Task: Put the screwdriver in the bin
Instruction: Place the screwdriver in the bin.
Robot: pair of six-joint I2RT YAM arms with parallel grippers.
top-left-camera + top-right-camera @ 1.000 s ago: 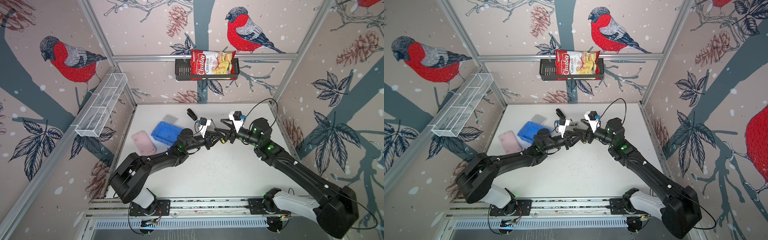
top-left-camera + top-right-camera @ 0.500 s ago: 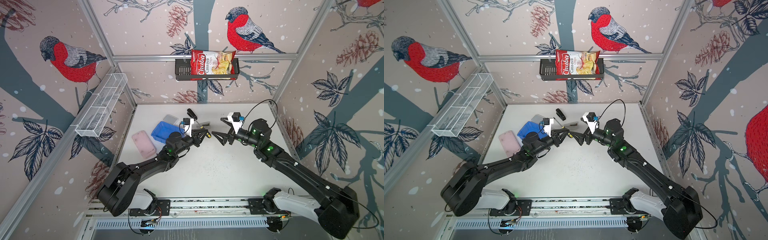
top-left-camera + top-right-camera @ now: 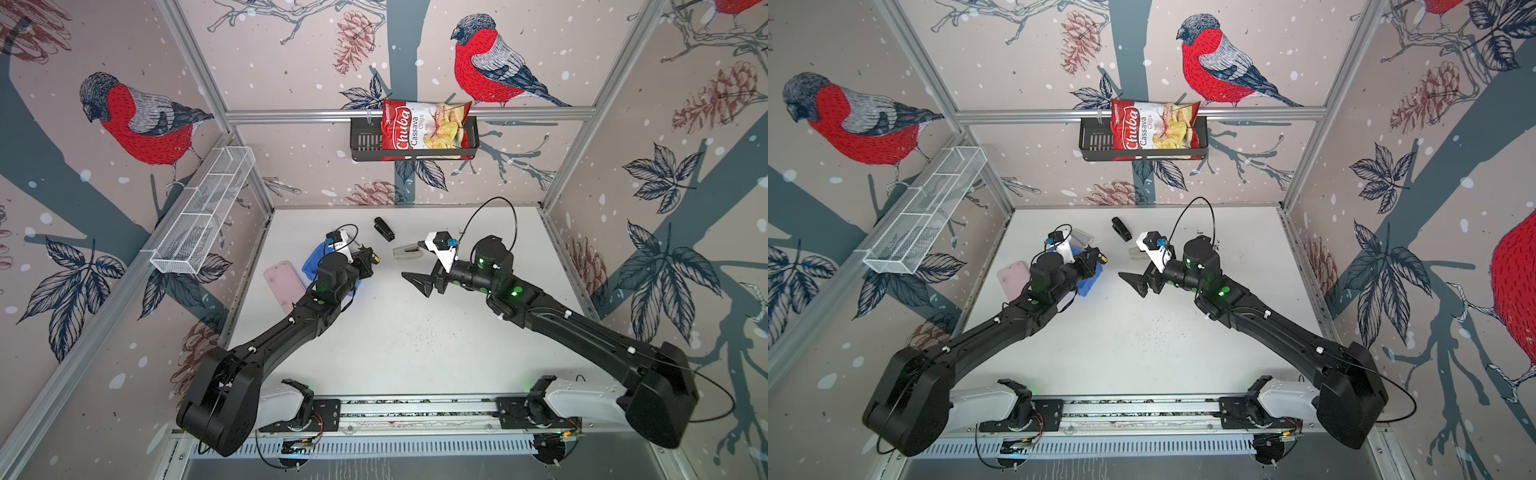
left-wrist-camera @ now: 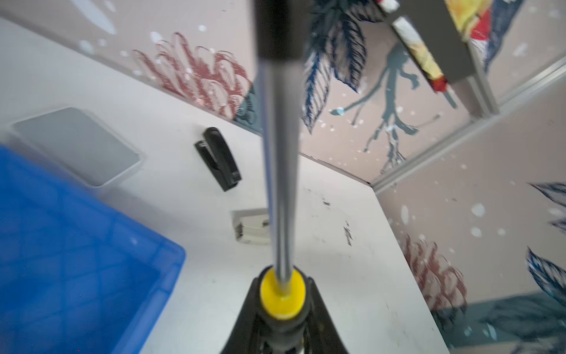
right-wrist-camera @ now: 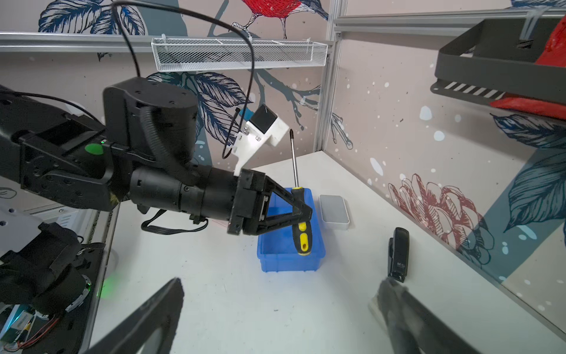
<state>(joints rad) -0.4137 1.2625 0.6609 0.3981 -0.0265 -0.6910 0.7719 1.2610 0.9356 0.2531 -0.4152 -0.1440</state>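
Both top views: the left gripper (image 3: pixel 365 261) is pinched on the screwdriver (image 3: pixel 376 258), lifted off the table (image 3: pixel 415 353), with the yellow end poking out toward the middle of the workspace. The bin (image 3: pixel 311 261) sits just beside and partly under that wrist, mostly hidden by the arm, and nothing shows inside the visible part. The right gripper (image 3: pixel 414 284) hangs well apart, jaws spread wide, carrying nothing. Left wrist view: the screwdriver (image 4: pixel 283 184) runs straight away from the camera, bright steel shaft, yellow collar, black handle clamped between the left gripper (image 4: pixel 281 318) fingers. The bin (image 4: pixel 76 245) lies off to one side, and bare table shows beneath the shaft. A black stapler (image 4: pixel 220 159) rests further off. Right wrist view: the tool (image 5: pixel 301 236) stands upright, dark tip up, black-and-yellow handle down, gripped at the top of the handle. It hangs in front of the bin (image 5: pixel 288 265), though whether it is over the interior or just outside the rim cannot be told from this angle. The right gripper (image 5: pixel 281 283) shows both fingers far apart. Judged progress: pickup done and carry nearly done; left to do are centring over the bin, lowering and releasing.
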